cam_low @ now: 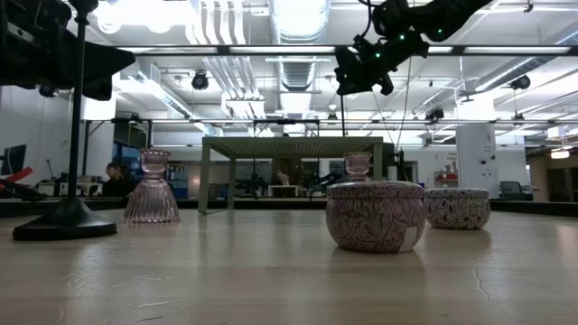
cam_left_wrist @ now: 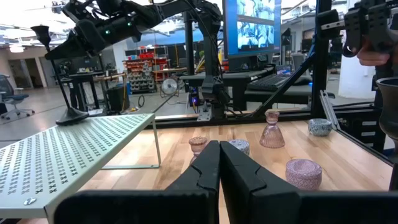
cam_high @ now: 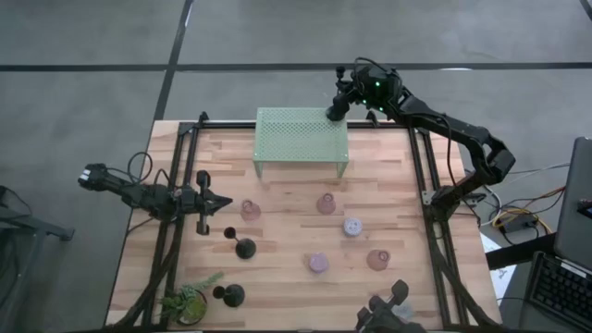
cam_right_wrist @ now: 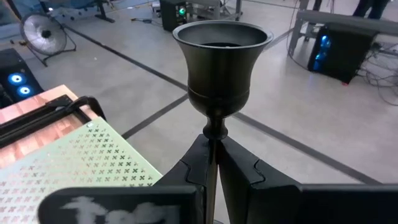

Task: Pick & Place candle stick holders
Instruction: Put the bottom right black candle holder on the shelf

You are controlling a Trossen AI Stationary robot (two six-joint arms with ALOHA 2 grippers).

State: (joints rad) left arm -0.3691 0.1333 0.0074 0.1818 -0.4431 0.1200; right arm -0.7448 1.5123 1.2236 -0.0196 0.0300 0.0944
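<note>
My right gripper is above the far right corner of the pale green mesh rack, shut on a black candle stick holder. Two other black holders stand on their round bases at the near left. Three pink cups and three pucks stand on the table. My left gripper is shut and empty, at the table's left, left of the cups. My right gripper pinches the black holder's thin stem just under its cup, between its two fingers. The fingers lie across the stem. The holder stands about upright, cup up, and its round base is down at the rack's top; whether it rests there I cannot tell.
A small green potted plant stands at the near left corner. A dark device sits at the near edge. Black frame rails run along both table sides. Bare wood lies between the rack and the cups.
</note>
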